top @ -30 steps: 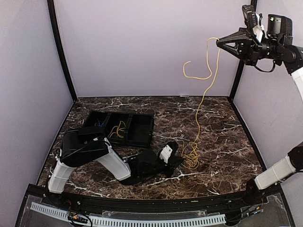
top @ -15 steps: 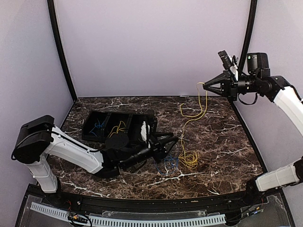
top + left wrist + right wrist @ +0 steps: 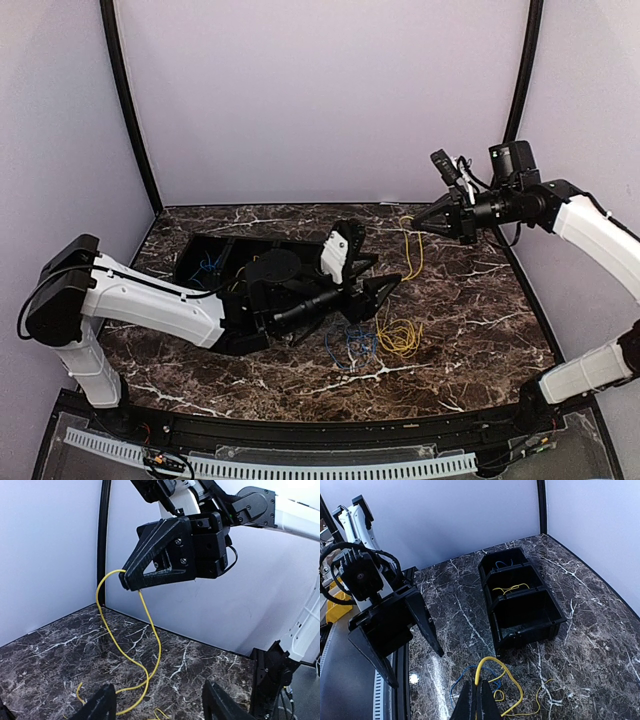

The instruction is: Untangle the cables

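Glossy dark marble-look table, matt black, seemingly plastic bin, smooth yellow cable.

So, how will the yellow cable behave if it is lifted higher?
Probably floppy: the yellow cable droops in loose curves from the right end effector. Likely light, being so thin. Its coil lies beside the blue cable, so it may snag.

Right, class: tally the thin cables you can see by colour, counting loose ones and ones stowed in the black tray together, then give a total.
Yellow: 2 (loose yellow cable, stowed yellow cable)
Blue: 2 (loose blue cable, stowed blue cable)
Black: 0 visible
Total: 4
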Robot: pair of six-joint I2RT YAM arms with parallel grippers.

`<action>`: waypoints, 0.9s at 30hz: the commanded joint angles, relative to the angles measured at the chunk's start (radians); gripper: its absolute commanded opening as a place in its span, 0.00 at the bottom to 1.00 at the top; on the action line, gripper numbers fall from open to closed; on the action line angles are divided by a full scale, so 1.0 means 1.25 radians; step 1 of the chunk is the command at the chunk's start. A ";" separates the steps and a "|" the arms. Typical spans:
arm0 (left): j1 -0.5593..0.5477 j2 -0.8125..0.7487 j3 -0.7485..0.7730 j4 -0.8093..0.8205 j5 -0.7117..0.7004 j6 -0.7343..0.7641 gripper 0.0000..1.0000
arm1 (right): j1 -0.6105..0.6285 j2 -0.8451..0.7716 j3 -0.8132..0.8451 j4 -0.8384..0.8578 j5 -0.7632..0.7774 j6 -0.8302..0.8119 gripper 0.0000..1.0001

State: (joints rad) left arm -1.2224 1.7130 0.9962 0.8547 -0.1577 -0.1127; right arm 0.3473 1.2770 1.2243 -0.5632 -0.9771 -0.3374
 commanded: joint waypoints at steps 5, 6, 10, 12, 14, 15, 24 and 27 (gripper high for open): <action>-0.004 0.123 0.148 -0.105 -0.030 0.154 0.62 | 0.030 0.021 0.045 0.001 0.014 0.001 0.00; -0.004 0.132 0.174 -0.131 -0.033 0.160 0.60 | 0.032 0.022 0.049 -0.003 0.014 -0.001 0.00; -0.004 0.173 0.223 -0.175 -0.057 0.181 0.57 | 0.037 0.018 0.054 -0.009 0.018 -0.001 0.00; -0.003 0.188 0.241 -0.189 -0.065 0.190 0.56 | 0.038 0.016 0.052 -0.006 0.018 0.000 0.00; -0.003 0.206 0.258 -0.202 -0.077 0.198 0.55 | 0.039 0.017 0.051 -0.003 0.016 0.005 0.00; -0.003 0.210 0.265 -0.203 -0.083 0.201 0.55 | 0.039 0.018 0.052 -0.002 0.013 0.008 0.00; 0.009 0.244 0.275 -0.161 -0.121 0.239 0.17 | 0.038 0.020 0.056 0.005 -0.005 0.024 0.00; 0.010 0.243 0.263 -0.120 -0.139 0.246 0.01 | 0.039 0.021 0.057 0.006 -0.006 0.027 0.00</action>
State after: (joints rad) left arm -1.2163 2.0274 1.3216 0.6338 -0.2935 0.1703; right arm 0.3885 1.3048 1.2640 -0.5762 -0.9691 -0.3195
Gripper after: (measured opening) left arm 0.075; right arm 0.012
